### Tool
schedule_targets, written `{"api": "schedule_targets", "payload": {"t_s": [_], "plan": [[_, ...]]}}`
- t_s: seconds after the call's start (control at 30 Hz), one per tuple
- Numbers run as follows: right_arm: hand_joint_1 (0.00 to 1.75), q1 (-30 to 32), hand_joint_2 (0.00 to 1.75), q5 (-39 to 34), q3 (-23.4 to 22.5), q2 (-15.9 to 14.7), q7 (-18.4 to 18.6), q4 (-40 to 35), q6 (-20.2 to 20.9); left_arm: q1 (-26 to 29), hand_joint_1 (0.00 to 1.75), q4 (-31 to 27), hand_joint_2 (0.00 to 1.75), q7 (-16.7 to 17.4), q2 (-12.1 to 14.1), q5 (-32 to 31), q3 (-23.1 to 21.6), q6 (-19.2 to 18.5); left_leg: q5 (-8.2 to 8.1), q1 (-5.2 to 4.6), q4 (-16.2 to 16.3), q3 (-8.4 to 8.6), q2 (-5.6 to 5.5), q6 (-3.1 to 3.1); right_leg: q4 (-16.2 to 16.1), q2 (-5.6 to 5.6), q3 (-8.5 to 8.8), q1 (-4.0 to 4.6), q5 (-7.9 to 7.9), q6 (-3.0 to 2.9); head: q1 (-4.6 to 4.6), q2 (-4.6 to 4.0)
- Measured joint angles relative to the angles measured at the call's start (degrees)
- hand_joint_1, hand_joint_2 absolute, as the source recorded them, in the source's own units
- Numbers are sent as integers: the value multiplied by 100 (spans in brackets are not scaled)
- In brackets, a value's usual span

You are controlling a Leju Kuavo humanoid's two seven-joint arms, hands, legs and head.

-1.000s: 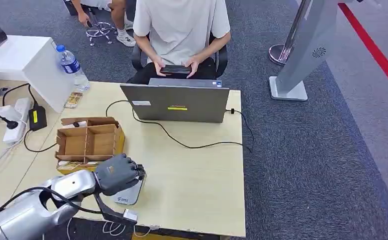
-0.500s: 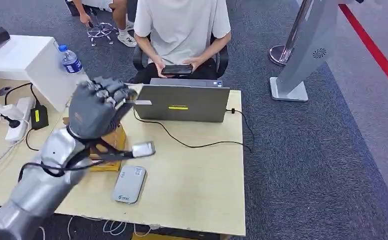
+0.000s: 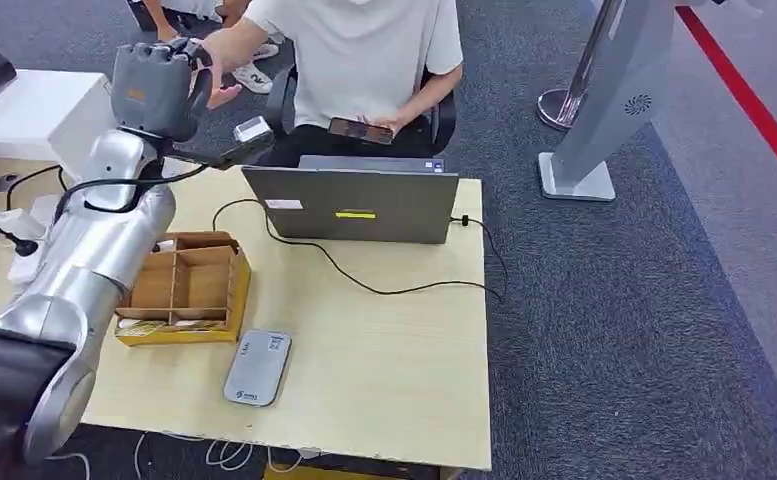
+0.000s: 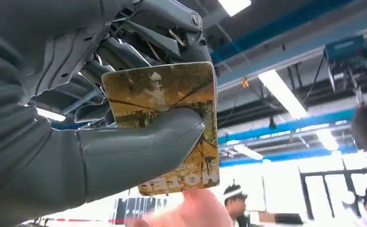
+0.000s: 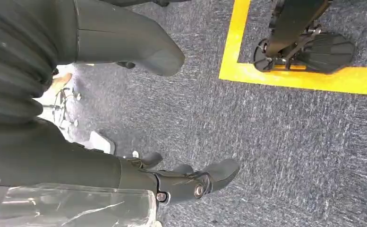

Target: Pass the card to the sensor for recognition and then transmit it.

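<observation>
My left hand (image 3: 154,85) is raised high past the table's back left corner. In the left wrist view this hand (image 4: 54,142) pinches a yellow-brown printed card (image 4: 172,94) between thumb and fingers. A person seated behind the laptop stretches an arm out; that person's hand (image 3: 220,68) meets my left hand, and a fingertip (image 4: 191,213) sits at the card's free edge. The grey sensor pad (image 3: 257,367) lies flat on the table near its front edge, far below the card. My right hand (image 5: 186,182) hangs over the carpet, fingers apart and holding nothing.
A cardboard divider box (image 3: 179,285) stands beside the sensor pad. A grey laptop (image 3: 354,205) with a black cable (image 3: 384,292) sits at the table's back. A white box (image 3: 34,110) and a power strip (image 3: 26,232) are at the left. A grey stand (image 3: 604,100) rises on the carpet.
My left arm has lifted the card from over the sensor pad, up and away toward the seated person. The person has reached an arm out to meet it.
</observation>
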Motion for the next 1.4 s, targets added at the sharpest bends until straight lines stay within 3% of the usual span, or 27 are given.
{"api": "schedule_targets", "payload": {"t_s": [0.17, 0.2, 0.53, 0.67, 0.8, 0.87, 1.07, 1.23, 1.4], "plan": [[0, -7, 175, 2, 0, 7, -9, 2, 0, -169, 175, 389, 175, 17, -135, 39, 0, -72, -1, 0, 0, -1, 3, 0, 0, 3, -6, 0, 0, 0, -2, 0], [0, -7, 175, 9, 0, 7, -9, 2, -2, -183, 0, 443, 175, 17, -148, 44, 0, -88, -1, 0, 0, -1, 3, 0, 0, 3, -6, 0, 0, 0, -4, 0], [0, 5, 175, 33, -6, 7, -15, 4, -15, -151, 0, 619, 175, -314, -162, 501, 0, -205, -1, 1, -1, -6, 3, 0, 2, 2, -9, 1, 0, 0, -2, 0], [0, 69, 175, -56, -61, 7, -76, 4, -48, 222, 0, 107, 175, -498, -140, 970, 7, -488, -1, 0, -1, -7, 0, 0, 0, 0, -8, 0, -1, 1, 2, 0], [0, 192, 175, -197, -203, 7, -197, 4, -94, 945, 0, -1078, 175, -420, 22, 1150, 4, -1037, -3, -1, -2, -10, 4, 0, 0, 5, -12, -1, -3, 2, 7, 0], [0, 288, 175, -313, -315, 7, -292, 4, -131, 1517, 0, -2042, 175, -323, 221, 1161, -18, -1262, -11, -1, -4, -10, 13, 3, 0, 14, -14, -1, -6, 2, 2, 0], [0, 519, 175, -525, -658, 7, -358, 4, -210, 3448, 0, -4444, 175, -251, 1002, 1071, -70, -1265, -28, 1, -7, -12, 24, 0, -1, 25, -27, 1, -21, -4, -11, 0], [0, 558, 175, -636, -905, 7, -372, 2, -295, 4782, 0, -5604, 175, -354, 1511, 852, -70, -1029, -30, 0, -9, -14, 24, 1, -2, 24, -26, 0, -27, 3, -7, 0], [0, 586, 175, -689, -1086, 7, -374, 2, -341, 5857, 0, -6176, 175, -304, 1913, 1089, 79, -1216, -30, 1, -9, -16, 20, 1, -3, 20, -26, 0, -28, 6, -4, 0]]}}
